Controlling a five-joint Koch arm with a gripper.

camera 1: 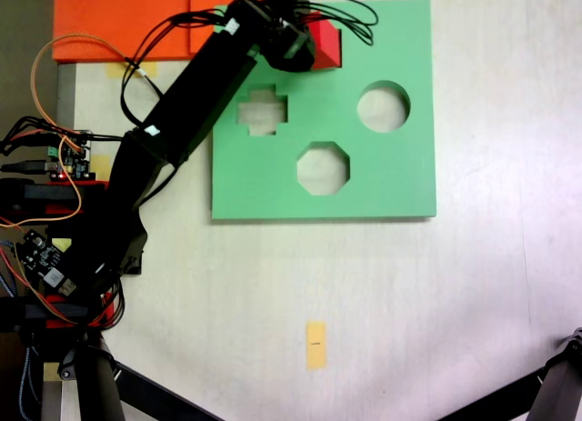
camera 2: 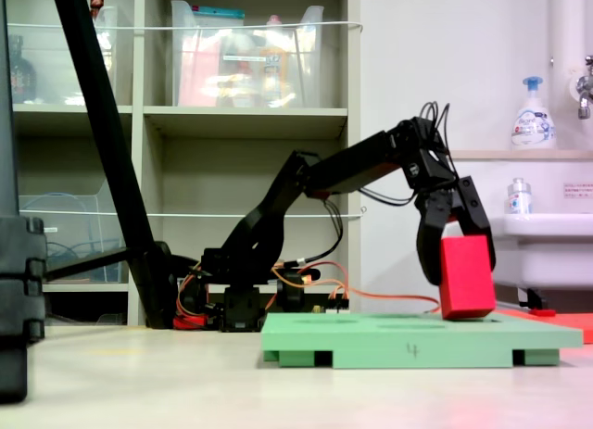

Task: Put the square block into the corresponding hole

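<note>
While the gripper [camera 2: 456, 253] stands with its two fingers [camera 2: 432, 248] clamped on the upper part of the square block [camera 2: 466, 277], that red block sits right of centre in the side-on fixed view, its lower end at or just into the top face of the green board [camera 2: 408, 341]; seen from above, the block [camera 1: 324, 41] shows at the upper middle of the frame, at the board's top edge, where the corresponding hole is covered by it; the task looks nearly done, with seating and letting go left; whether the block is fully down I cannot tell; its long axis runs near upright, tilted slightly, top leaning left; cross, round and octagonal cutouts [camera 1: 323, 167] stay empty; orange sheets [camera 1: 123, 21] lie upper left.
</note>
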